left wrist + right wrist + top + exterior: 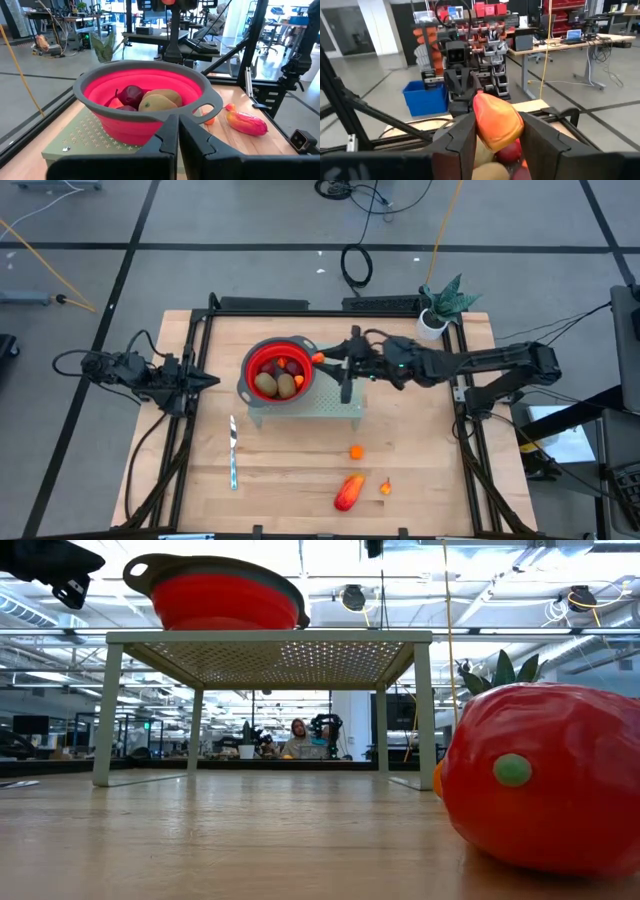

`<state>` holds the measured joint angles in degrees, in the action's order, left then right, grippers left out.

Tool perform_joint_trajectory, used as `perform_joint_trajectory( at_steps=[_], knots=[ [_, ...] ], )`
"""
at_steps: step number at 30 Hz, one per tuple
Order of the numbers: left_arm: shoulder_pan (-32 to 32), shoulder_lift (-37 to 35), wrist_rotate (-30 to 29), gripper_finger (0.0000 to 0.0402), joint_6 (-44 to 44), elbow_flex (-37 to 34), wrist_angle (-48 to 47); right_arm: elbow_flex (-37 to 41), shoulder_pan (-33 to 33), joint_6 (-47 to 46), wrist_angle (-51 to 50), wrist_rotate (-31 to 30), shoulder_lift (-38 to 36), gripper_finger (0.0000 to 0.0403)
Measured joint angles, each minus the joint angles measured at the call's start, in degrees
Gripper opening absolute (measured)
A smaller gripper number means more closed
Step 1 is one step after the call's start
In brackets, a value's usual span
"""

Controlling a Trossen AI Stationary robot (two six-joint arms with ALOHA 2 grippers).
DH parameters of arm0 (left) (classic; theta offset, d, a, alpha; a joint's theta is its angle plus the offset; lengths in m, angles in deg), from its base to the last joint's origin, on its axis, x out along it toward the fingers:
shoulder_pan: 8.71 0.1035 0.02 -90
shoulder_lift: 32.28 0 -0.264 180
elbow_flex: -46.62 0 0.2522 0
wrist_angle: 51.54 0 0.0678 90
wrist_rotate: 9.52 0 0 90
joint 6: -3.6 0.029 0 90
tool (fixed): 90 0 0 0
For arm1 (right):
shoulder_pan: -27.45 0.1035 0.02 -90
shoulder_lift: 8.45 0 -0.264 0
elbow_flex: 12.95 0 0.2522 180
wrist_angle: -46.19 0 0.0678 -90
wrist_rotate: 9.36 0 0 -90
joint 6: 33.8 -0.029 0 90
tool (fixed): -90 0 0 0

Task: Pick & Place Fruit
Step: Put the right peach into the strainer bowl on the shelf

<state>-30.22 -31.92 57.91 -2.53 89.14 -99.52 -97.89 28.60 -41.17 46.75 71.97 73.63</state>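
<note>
Orange and small, a fruit piece [496, 120] sits pinched between the fingers of the right tool [322, 359], which hangs just off the right rim of the red bowl [254, 360]. The bowl stands on a pale perforated rack [330, 406] near the middle of the tabletop [420, 470], toward its far edge. Already inside the bowl are two brown-green ovals [276, 385] and two dark-red round fruits [131, 93], seen best from the left wrist.

The step in hand looks like the drop. To do it well, the right tool should carry the piece farther in over the bowl's hollow, past the rim, before parting its fingers; released where it is now, the piece could strike the rim and bounce onto the rack or the tabletop. A low release would help, since the fruit already lying there is rounded and a light piece may skip off it. The bowl looks soft-walled, so the fingers should not press on the rim.

Left on the tabletop near the front edge are a long red-orange piece [348, 492] and two tiny orange pieces [356, 451], one just beside it and one nearer the rack. A slim knife [233, 450] lies toward the front left.

The left tool [205, 380] waits at the left edge with its fingers closed on nothing, pointing toward the bowl.
</note>
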Motion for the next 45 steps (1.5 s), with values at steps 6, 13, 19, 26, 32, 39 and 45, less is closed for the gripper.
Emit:
perform_joint_trajectory(
  at_steps=[6,13,19,26,32,39,45],
  knots=[
    [0.0,-0.01,-0.52,0.0017,-0.07,-0.04,1.1,-6.98,0.0,1.51,-5.1,1.57,5.27,0.0128],
    [0.0,0.01,-3.95,0.0017,-0.33,-0.04,13.28,-11.64,0.07,7.23,-6.57,1.73,9.88,0.0128],
    [0.01,4.61,-6.82,0.0017,-3.2,-0.02,24.53,-14.4,0.07,15.3,-6.42,1.22,13.78,0.0128],
    [0.02,16.99,-7.13,0.0019,-2.97,0.65,36.03,-15.98,0.07,23.77,-4.99,-0.46,16.3,0.0128],
    [0.07,26.91,-7.39,0.0058,-3.21,3.6,39.33,-15.98,0.07,29.47,-4.89,-3.58,16.3,0.0128],
    [0.12,35.19,-7.53,0.013,-3.24,7.5,42.25,-15.96,0.09,31.15,-4.23,-3.54,16.32,0.0128],
    [0.54,41.42,-7.69,0.0184,-3.28,10.43,43.85,-15.93,1.1,37.48,-3.31,-6.09,16.32,0.0128]
  ],
)
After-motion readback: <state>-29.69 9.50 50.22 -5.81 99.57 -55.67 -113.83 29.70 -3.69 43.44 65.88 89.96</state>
